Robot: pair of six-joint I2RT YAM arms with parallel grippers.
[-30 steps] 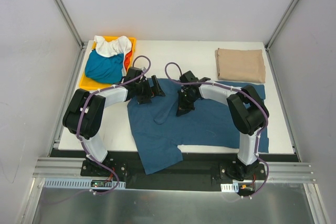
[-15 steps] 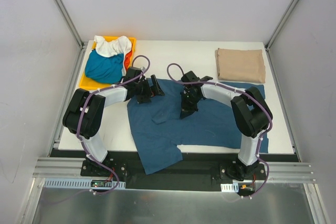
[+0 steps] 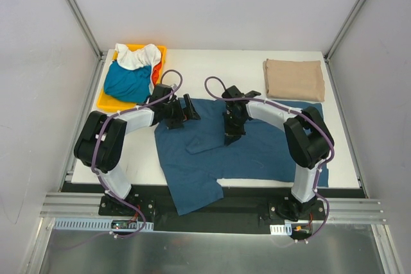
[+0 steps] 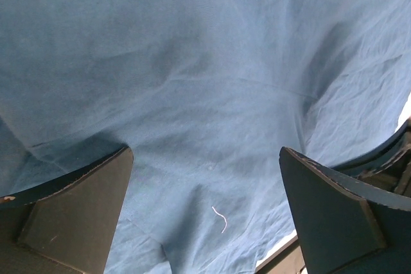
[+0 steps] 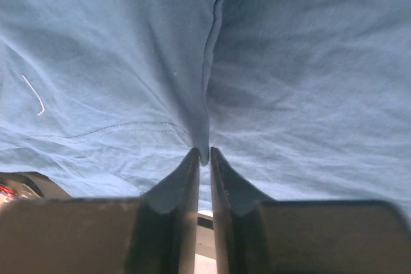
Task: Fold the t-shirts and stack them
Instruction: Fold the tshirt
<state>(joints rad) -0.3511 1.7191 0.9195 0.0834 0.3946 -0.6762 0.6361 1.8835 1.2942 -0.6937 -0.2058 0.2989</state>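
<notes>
You have the navy t-shirt (image 3: 257, 152) spread on the white table (image 3: 212, 68), one part hanging over the near edge. Your left gripper (image 3: 191, 110) is at its far-left edge, and your right gripper (image 3: 232, 138) points down onto its middle. A folded beige t-shirt (image 3: 294, 79) lies far right. The yellow tray (image 3: 104, 102) holds bunched teal (image 3: 128, 81) and white (image 3: 136, 56) shirts.

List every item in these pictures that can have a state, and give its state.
navy t-shirt, unfolded, spread on the table
beige t-shirt, folded, lying flat
teal t-shirt, crumpled in the yellow tray
white t-shirt, crumpled in the same tray
left gripper, jaws open above the navy t-shirt
right gripper, jaws shut on a fold of the navy t-shirt
</notes>
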